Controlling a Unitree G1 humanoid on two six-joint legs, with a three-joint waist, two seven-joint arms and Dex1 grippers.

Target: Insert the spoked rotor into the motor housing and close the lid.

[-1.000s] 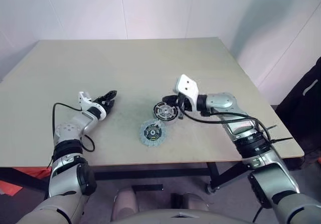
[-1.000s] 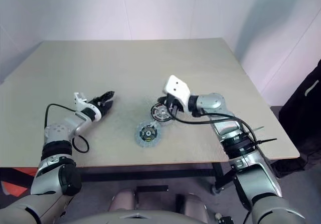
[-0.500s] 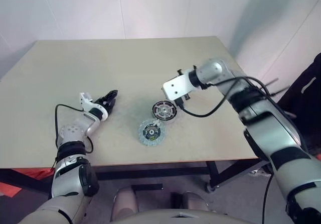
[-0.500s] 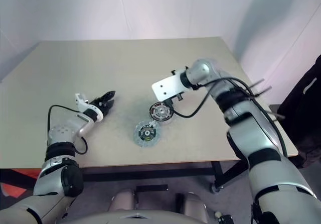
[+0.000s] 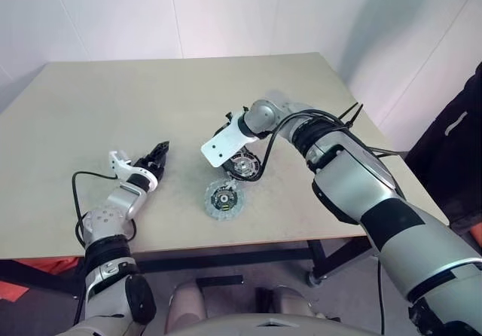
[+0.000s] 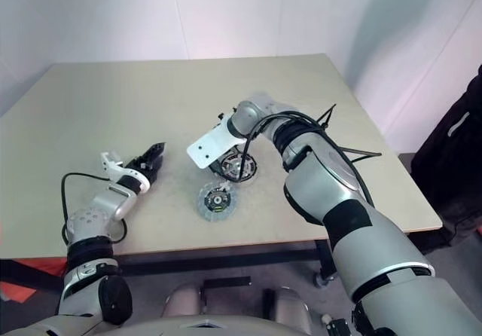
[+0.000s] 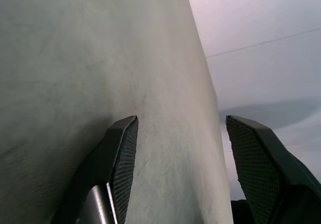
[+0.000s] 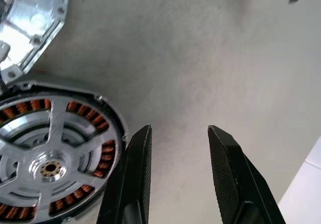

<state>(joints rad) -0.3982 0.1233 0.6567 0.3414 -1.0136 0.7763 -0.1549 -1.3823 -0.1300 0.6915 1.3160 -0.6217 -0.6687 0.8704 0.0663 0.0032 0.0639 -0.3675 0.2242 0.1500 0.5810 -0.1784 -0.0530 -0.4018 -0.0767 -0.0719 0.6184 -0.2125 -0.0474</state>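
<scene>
1. The beige table filled the middle of the left eye frame, with the task's parts grouped slightly right of centre.
2. The motor housing lay flat on the table, partly covered in that frame by the white plate of the right wrist.
3. In the right wrist view, the spoked rotor sat inside the housing at the lower left of the frame, its silver spokes and brass-coloured hub level within the ring of copper coils.
4. The lid lay flat on the table just below and left of the housing, uncovered, with its black centre hub facing up; its silvery edge appeared at the upper left of the right wrist frame, just beside the housing's rim.
5. The right gripper hung over bare table beside the housing, its two black fingers a narrow gap apart and holding nothing; one finger stood near the housing's rim.
6. The left gripper was at the centre left of the left eye frame, low over the table and well apart from the parts.
7. Its fingers stood wide apart with only bare tabletop between them.
</scene>
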